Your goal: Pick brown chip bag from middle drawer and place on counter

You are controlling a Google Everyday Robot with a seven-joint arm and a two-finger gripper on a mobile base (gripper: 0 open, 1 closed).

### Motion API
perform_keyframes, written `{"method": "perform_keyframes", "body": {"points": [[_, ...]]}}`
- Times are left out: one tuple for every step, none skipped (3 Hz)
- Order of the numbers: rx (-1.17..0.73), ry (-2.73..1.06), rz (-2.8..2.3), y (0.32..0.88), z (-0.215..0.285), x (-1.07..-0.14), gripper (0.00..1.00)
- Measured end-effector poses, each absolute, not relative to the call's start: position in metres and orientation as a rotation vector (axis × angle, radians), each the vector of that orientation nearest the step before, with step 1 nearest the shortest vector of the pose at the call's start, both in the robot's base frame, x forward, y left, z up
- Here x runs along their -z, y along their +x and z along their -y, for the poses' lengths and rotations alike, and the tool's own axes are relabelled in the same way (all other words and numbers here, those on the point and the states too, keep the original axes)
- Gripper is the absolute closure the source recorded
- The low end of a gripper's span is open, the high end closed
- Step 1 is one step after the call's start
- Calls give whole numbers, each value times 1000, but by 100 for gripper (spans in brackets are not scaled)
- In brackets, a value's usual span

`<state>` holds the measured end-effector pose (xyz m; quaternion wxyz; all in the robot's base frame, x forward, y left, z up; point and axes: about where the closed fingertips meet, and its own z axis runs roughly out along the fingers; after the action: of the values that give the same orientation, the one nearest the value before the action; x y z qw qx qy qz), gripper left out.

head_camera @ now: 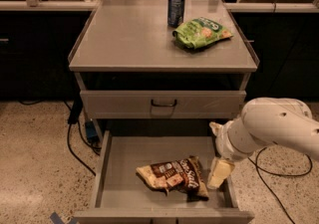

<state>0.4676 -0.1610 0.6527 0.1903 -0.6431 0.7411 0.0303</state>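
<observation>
Just beside the brown chip bag (pixel 172 178) hangs the end effector (pixel 220 173), state unclear; can (pixel 176 9), green bag (pixel 201 32) on counter (pixel 124 39).

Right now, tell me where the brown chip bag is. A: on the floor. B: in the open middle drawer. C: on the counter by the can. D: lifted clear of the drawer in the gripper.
B: the brown chip bag lies on the bottom of the open middle drawer, with the gripper low over the drawer just right of it; the counter holds a green chip bag and a can.
</observation>
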Motion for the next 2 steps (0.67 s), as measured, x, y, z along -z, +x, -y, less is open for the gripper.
{"method": "perform_keyframes", "body": {"points": [[-85, -1807, -2082, 468, 161, -653, 0], [-129, -1844, -2068, 469, 150, -632, 0]]}}
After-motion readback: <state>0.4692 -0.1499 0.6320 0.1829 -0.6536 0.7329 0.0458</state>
